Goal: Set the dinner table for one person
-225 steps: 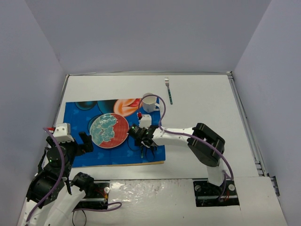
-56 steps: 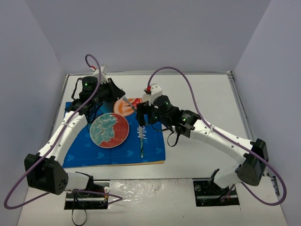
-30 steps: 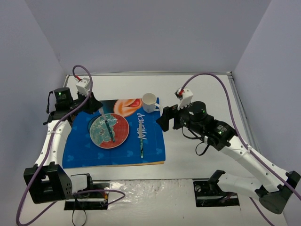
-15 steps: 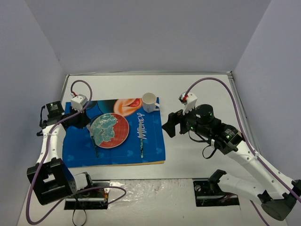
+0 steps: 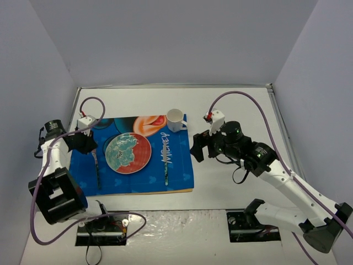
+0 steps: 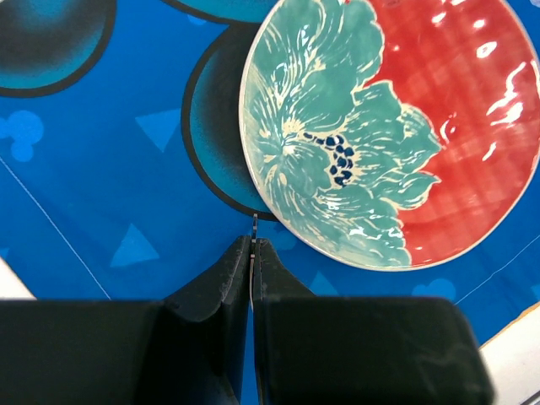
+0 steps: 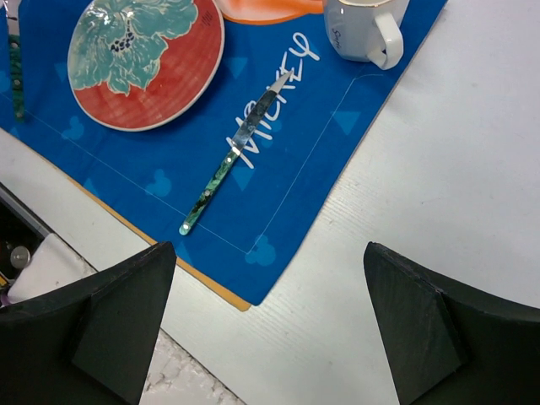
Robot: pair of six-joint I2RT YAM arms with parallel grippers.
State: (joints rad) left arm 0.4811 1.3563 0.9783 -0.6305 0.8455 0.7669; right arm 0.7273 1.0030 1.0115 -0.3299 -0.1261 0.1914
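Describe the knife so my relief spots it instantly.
Find the blue placemat on the white table. The knife lies right of the red-and-green plate, across the white Mickey lettering. Unlike the utensil left of the plate, held by the left hand, it lies free.

The only readable text is the white word "MICKEY" printed on the blue placemat point(image 7: 325, 126).

The top view overlooks the whole dinner table point(image 5: 237, 105) from 6 o'clock. The left wrist view sits close over the plate point(image 6: 396, 126); the right wrist view, farther off, shows it at 11 o'clock.
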